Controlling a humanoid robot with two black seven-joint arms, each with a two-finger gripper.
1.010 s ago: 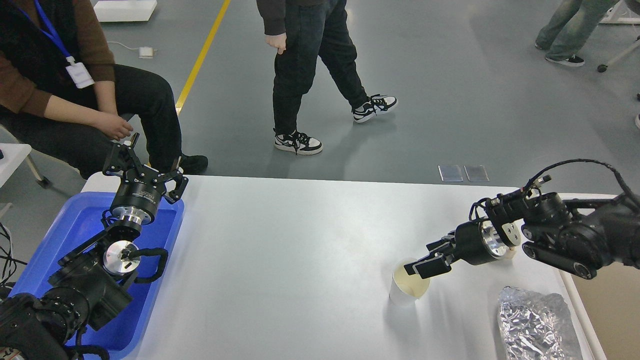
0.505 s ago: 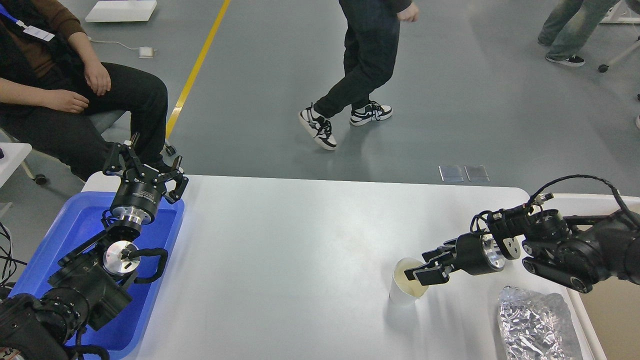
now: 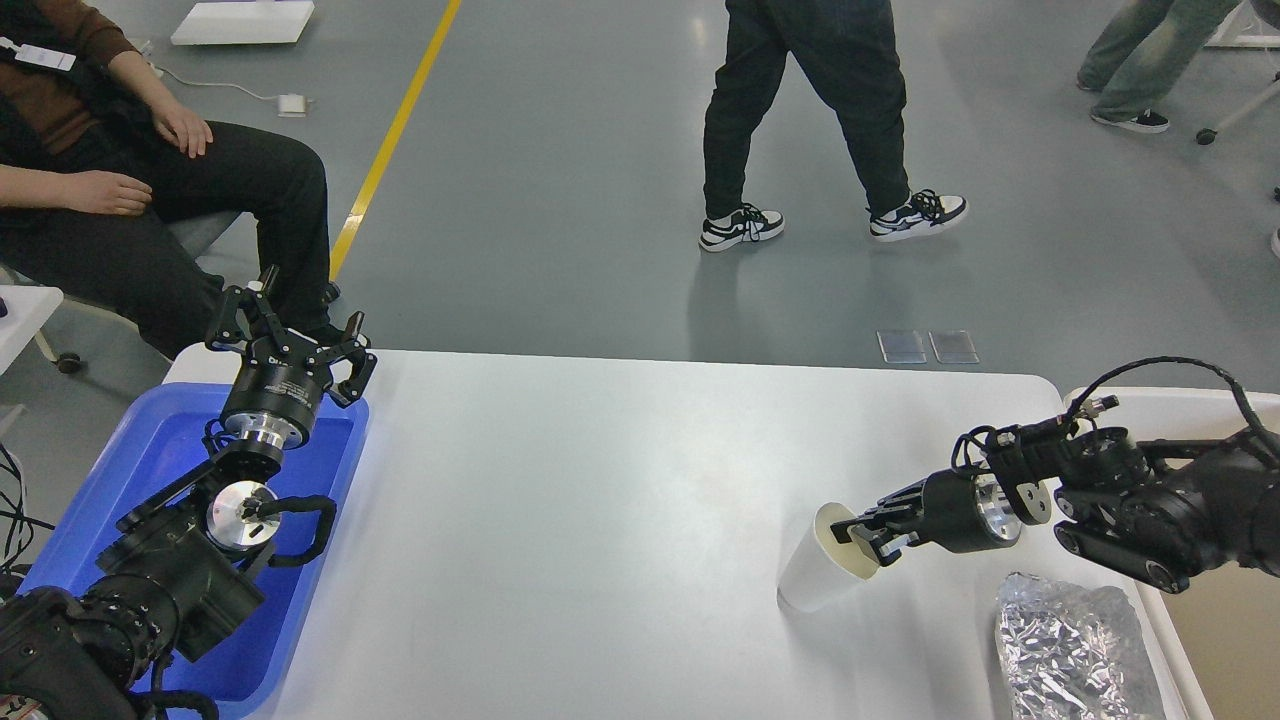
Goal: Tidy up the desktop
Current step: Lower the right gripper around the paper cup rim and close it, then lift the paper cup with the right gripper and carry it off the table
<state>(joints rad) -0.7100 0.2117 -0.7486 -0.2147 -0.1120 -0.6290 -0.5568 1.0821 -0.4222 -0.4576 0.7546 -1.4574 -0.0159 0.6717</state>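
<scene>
Lower right: the right gripper, closed on the rim of the paper cup, has tipped it sideways on the desktop, so removal has begun. Left gripper, fingers spread, idles over the blue tray.

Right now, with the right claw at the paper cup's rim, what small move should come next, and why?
Probably lift the paper cup slightly: the right claw pinches its rim, and it is tilted toward the claw, base on the desktop.

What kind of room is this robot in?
Probably a robot testing lab or workshop. There's a grey floor with a yellow line, a seated person wearing a badge watching, and a white desktop with a paper cup for practice.
</scene>
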